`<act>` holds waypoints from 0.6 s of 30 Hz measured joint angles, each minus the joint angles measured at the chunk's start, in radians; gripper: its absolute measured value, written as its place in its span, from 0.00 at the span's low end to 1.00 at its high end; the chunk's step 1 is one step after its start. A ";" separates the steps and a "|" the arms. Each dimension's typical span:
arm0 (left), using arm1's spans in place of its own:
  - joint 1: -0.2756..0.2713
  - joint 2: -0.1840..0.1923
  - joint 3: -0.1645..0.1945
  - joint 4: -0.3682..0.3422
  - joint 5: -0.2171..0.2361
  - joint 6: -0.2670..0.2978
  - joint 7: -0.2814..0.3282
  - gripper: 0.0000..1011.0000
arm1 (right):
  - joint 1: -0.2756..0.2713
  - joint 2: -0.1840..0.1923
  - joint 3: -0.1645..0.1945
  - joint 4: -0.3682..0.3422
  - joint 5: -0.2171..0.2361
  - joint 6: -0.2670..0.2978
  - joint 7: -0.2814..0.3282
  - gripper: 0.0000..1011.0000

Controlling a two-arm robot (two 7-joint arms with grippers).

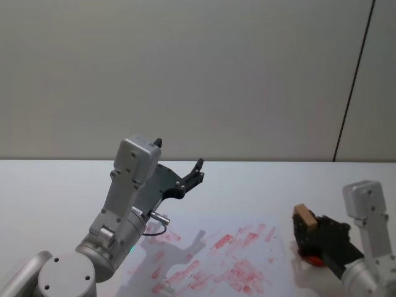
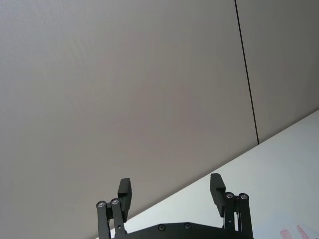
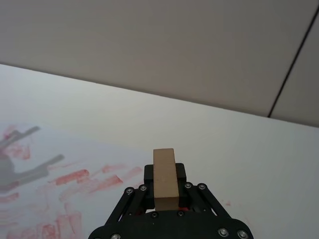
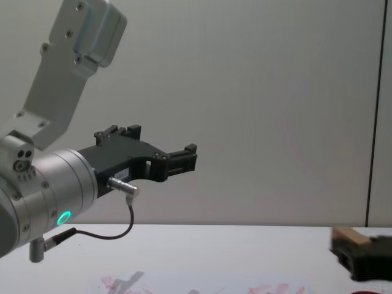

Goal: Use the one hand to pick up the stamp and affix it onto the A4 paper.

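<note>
Right hand (image 1: 304,234) sits at 4 o'clock in the head view, fingers clamped tight on the stamp (image 1: 302,216), and the pale wooden block pokes up out of the black grip. From the right wrist camera the stamp (image 3: 164,167) stands on end, pinched on both sides by the right hand (image 3: 165,175), with a sliver of red showing behind its lower part. The chest view catches the stamp (image 4: 350,236) low at 4 o'clock, tilted, with the right hand (image 4: 367,258) under it. The paper (image 1: 204,221) lies flat on the tabletop (image 1: 62,185) at 6 o'clock, smeared with red prints, and the stamp is just off its 3 o'clock edge, not on it. The wrist view has the paper (image 3: 75,159) out at 9 o'clock of the block. Left hand (image 1: 179,154) hangs in the air near the centre, over the paper's 10 o'clock corner, fingers spread wide around nothing. It aims at the back wall, wide apart (image 2: 170,186) in its own camera too
</note>
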State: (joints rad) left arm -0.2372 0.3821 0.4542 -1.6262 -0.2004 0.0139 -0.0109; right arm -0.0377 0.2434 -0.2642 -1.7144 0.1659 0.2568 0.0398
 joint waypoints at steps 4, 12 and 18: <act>0.000 0.000 0.000 0.000 0.000 0.000 0.000 0.99 | 0.024 -0.016 -0.010 0.000 -0.011 -0.007 0.049 0.22; 0.000 0.000 0.000 0.000 0.000 0.000 0.000 0.99 | 0.073 -0.053 -0.037 0.031 -0.039 0.022 0.145 0.22; 0.000 0.000 0.000 0.000 0.000 0.000 0.000 0.99 | 0.099 -0.074 -0.056 0.060 -0.063 0.066 0.194 0.22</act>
State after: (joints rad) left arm -0.2372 0.3821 0.4542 -1.6262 -0.2004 0.0139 -0.0109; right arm 0.0613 0.1692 -0.3200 -1.6546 0.1026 0.3224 0.2342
